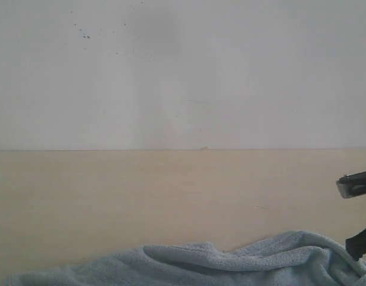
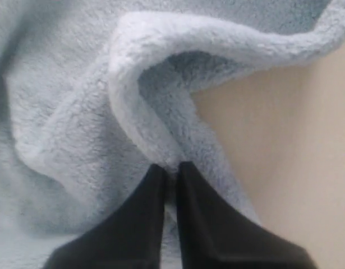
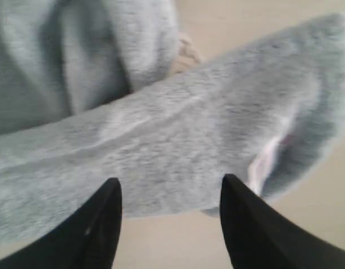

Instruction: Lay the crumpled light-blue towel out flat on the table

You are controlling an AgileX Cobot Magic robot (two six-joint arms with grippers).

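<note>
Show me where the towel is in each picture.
Exterior: towel along the bottom edge.
Left wrist: towel fills most of it, a fold pinched in the left claw.
Right wrist: a towel fold spans the picture at the open right claw.
Shared landmark: the beige table under it.

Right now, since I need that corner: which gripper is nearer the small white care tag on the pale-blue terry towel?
Right. The right gripper stands open over a towel fold, the small white care tag beside one finger. The left gripper pinches another fold; no tag visible.
</note>
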